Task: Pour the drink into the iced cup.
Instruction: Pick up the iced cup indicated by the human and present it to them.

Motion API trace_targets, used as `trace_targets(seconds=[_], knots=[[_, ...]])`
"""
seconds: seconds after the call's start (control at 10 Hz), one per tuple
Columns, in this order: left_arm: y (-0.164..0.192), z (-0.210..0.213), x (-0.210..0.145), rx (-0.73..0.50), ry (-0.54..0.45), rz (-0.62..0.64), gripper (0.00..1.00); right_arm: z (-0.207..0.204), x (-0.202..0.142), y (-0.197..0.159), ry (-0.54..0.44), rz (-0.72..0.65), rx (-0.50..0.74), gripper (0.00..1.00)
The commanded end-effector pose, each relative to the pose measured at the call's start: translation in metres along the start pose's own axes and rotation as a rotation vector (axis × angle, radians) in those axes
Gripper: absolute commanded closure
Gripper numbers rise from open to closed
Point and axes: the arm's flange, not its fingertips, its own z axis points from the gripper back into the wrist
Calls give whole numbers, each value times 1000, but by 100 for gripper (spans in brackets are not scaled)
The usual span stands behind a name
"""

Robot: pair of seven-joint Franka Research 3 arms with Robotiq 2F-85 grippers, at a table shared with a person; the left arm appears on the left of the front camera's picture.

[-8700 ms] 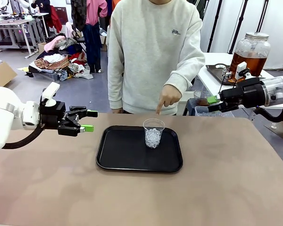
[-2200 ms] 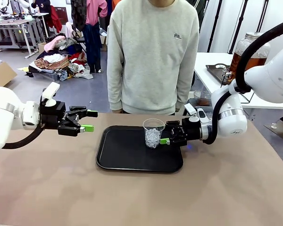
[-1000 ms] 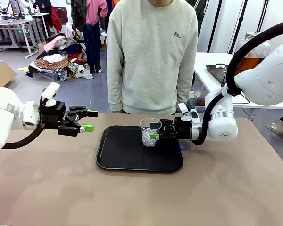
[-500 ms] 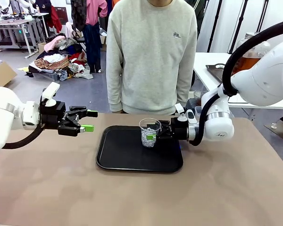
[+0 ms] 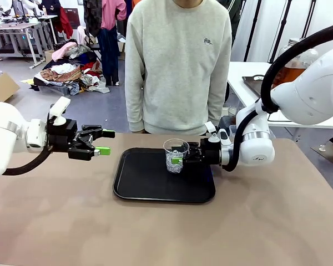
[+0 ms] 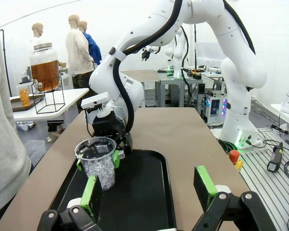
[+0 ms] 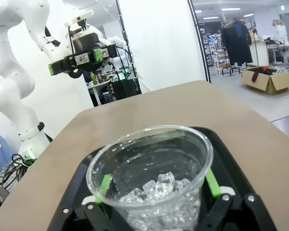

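Black rectangular plastic tray (image 5: 150, 188) flat on brown tabletop (image 5: 238, 221), beneath right fingers (image 5: 176, 160). Person in pale grey sweatshirt (image 5: 177, 66) just beyond. Cardboard box (image 5: 1, 87) well past left fingers (image 5: 102, 151).

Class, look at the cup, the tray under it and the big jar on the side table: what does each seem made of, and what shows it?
Cup: clear, thin plastic, probably; ice shows through its glossy wall.
Tray: black, fairly matte, likely plastic; rounded raised rim.
Jar: seemingly glass; amber liquid shows through, lid looks metal.
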Motion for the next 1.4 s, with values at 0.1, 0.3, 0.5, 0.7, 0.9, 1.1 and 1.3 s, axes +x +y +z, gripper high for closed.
trace_targets(seconds=[0.1, 0.3, 0.5, 0.7, 0.9, 1.1, 1.3], knots=[[-2, 0, 1, 3, -4, -10, 0, -6, 3, -7, -9, -20, 28, 30], [-2, 0, 1, 3, -4, -10, 0, -6, 3, -7, -5, -18, 34, 30], [-2, 0, 1, 3, -4, -10, 0, -4, 7, -5, -7, -10, 35, 30], [-2, 0, 1, 3, -4, -10, 0, 10, 28, -4, -22, 5, 41, 30], [-2, 0, 1, 3, -4, -10, 0, 28, 61, -7, -20, 7, 64, 30], [-2, 0, 1, 3, -4, -10, 0, 41, 93, -16, -23, -7, 110, 30], [-2, 0, 1, 3, -4, -10, 0, 46, 121, -30, -38, -33, 159, 30]])
